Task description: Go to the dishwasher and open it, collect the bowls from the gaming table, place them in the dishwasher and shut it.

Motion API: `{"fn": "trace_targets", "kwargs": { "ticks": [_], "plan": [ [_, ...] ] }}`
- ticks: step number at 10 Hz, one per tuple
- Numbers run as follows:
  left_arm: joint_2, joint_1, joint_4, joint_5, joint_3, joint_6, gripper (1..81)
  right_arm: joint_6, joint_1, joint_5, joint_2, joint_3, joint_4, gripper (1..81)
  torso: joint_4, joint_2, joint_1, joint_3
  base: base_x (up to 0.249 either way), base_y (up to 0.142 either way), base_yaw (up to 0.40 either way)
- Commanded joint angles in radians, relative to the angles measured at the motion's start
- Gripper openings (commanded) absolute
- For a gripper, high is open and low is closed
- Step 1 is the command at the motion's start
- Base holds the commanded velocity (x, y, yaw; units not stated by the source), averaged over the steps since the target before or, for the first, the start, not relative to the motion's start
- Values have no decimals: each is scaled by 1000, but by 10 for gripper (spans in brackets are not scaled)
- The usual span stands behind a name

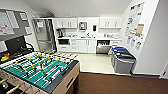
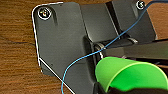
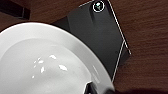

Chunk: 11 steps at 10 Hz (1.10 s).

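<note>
**Bowls carried toward the open dishwasher**

A green bowl (image 2: 130, 73) is seen large in the left wrist view, with a dark part of the arm at its rim; it appears to be held by the left gripper, though whether the jaws are closed on it cannot be told. A white bowl (image 3: 47, 62) is seen likewise in the right wrist view, and the right gripper's state cannot be told either. In the head view the dishwasher (image 1: 103, 46) is seen across the room under the counter (image 1: 87, 38), its dark interior exposed, so it is judged to be open. A foosball table (image 1: 37, 70) stands close on the left and grey bins (image 1: 123, 60) on the right. The drive is best made between these 2, with both bowls kept level and steady.
</note>
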Motion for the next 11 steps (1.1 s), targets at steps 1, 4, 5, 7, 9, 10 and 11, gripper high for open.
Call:
{"fn": "trace_targets", "kwargs": {
  "ticks": [1,4,5,7,9,10,11],
  "plan": [
    [-2,-45,5,46,-1,1,10,-4,44,-47,-6,5,-12,10,0,0,0,0,140,0,0],
    [-2,-46,8,46,-1,1,10,-4,43,-47,-6,5,-12,10,0,0,0,0,140,-47,0],
    [0,-46,8,46,-1,1,10,-4,43,-47,-6,5,-12,10,0,0,0,0,140,-94,0],
    [0,-46,8,46,-1,1,10,-4,41,-47,-6,5,-12,10,0,0,0,0,140,-95,0],
    [0,-45,8,46,-1,1,10,-4,38,-45,-6,5,-12,10,0,0,0,0,140,-96,0],
    [0,-45,8,46,-1,1,10,-4,38,-45,-6,3,-12,10,0,0,0,0,140,-97,0],
    [0,-46,8,46,-1,1,10,-4,38,-45,-6,2,-12,10,0,0,0,0,140,-98,0]
  ]
}}
